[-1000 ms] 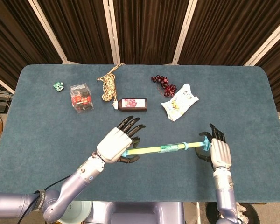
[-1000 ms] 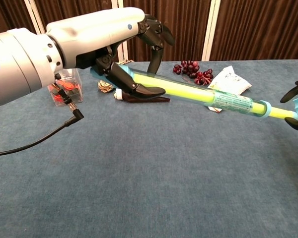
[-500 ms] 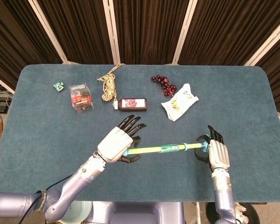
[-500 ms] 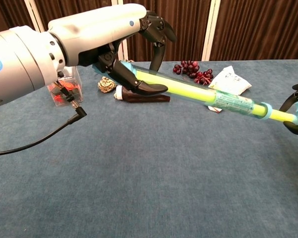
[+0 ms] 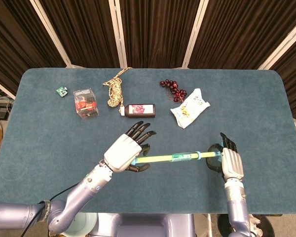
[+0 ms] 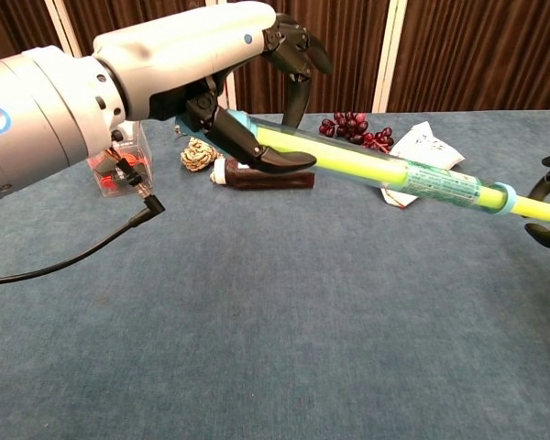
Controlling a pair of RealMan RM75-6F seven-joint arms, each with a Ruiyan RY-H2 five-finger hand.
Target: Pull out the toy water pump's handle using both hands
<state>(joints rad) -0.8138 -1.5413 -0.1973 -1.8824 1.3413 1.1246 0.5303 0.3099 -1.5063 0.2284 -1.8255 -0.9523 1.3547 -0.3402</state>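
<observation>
On the left: gripping the left end of the toy water pump (image 5: 172, 158) with the left hand (image 5: 126, 152), fingers curled round the see-through tube. Held up off the bench (image 5: 49, 128), lying left to right near the front edge.

Moved a little to the right in the last second, tube and left hand together. No more yellow rod showing between the blue ring and the handle (image 5: 217, 154) than before, maybe a bit less. So probably not pulled out any further yet. Most of the pull likely still to do.

On the right: gripping the blue handle with the right hand (image 5: 231, 162), fingers hooked round it. Hardly shifted at all. Half cut off at the edge of the chest view, so hard to see the hold well there.

Best next, at a guess: keep the left hand still and draw the right hand out to the right.

Further back on the bench, from left to right: a small green thing (image 5: 62, 91), a clear box (image 5: 86, 103) with red bits inside, a coil of rope (image 5: 115, 90), a dark bottle (image 5: 138, 110) on its side, some toy grapes (image 5: 173, 89), a white packet (image 5: 189, 107). All well apart from the pump. Nothing to see in the way on the right, as far as the bench edge.
</observation>
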